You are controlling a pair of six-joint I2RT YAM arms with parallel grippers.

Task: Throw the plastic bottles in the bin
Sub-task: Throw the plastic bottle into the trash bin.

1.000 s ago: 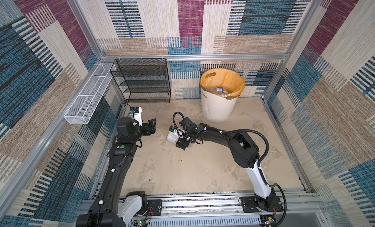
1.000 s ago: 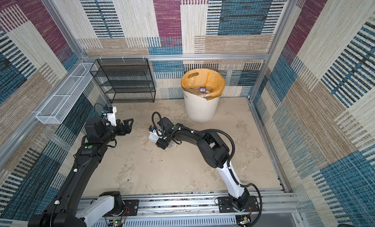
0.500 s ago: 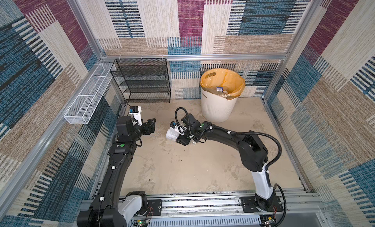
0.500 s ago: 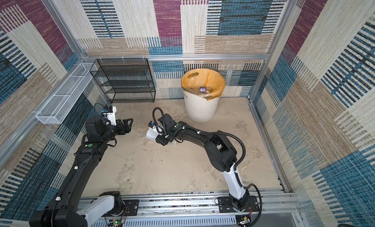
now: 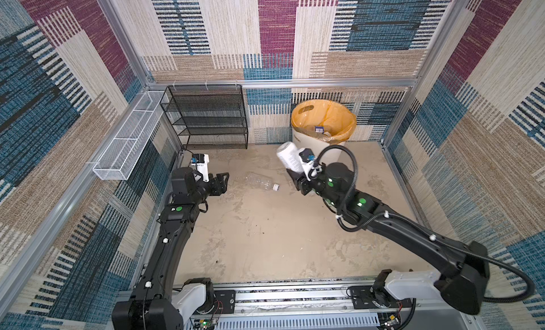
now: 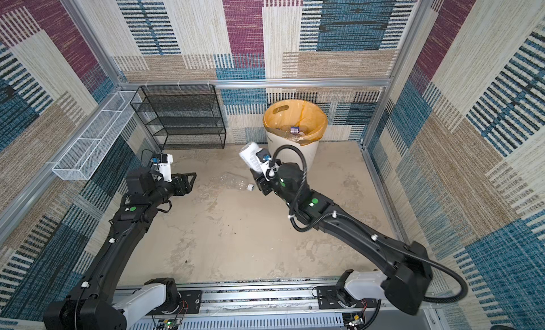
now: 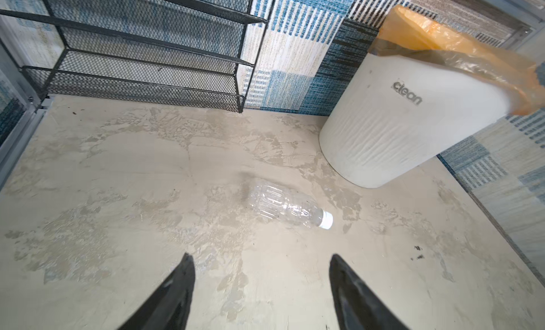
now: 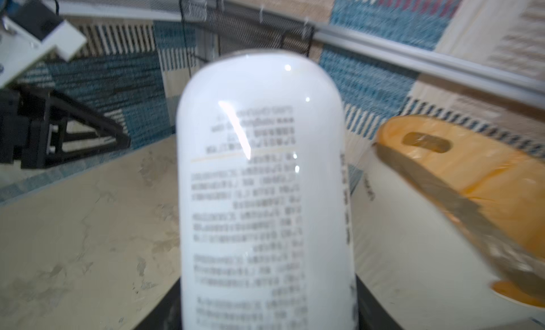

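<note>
White bottle [image 5: 290, 158], smooth rounded cylinder, clear ridged bottle [image 7: 283, 206], round white bin [image 7: 398, 136]

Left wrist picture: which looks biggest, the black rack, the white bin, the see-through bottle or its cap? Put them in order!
1. black mesh rack and bin: they look about alike, and the picture's edge cuts off the rack, so I won't rank these two.
2. clear bottle, lying on the floor.
3. white cap, the smallest.

White bottle [image 5: 290, 158] aloft; clear bottle [image 5: 259, 180] lies near bin [image 7: 398, 130].

"clean" on the bin [image 7: 383, 136], bottle [image 8: 265, 195] print blurred
</note>
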